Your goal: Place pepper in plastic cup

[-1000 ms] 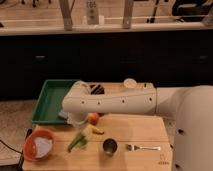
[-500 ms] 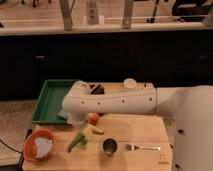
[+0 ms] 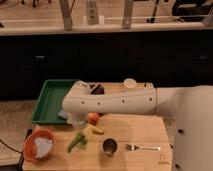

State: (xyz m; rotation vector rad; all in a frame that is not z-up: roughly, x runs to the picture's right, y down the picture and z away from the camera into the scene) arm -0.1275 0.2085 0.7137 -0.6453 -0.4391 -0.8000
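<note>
The green pepper (image 3: 77,141) lies on the wooden table (image 3: 145,130), left of centre, next to a yellow piece (image 3: 94,130) and an orange-red fruit (image 3: 93,118). My white arm (image 3: 115,102) reaches from the right across the table's back. My gripper (image 3: 73,118) is at the arm's left end, just above and behind the pepper, mostly hidden by the arm. A pale translucent shape (image 3: 78,122) under the arm's end may be the plastic cup; I cannot tell for sure.
A small metal cup (image 3: 110,146) and a fork (image 3: 145,148) lie at the front. An orange bowl (image 3: 31,144) with a white cloth sits front left. A green tray (image 3: 49,100) lies back left. A round white object (image 3: 130,83) and a dark item (image 3: 97,90) are behind the arm.
</note>
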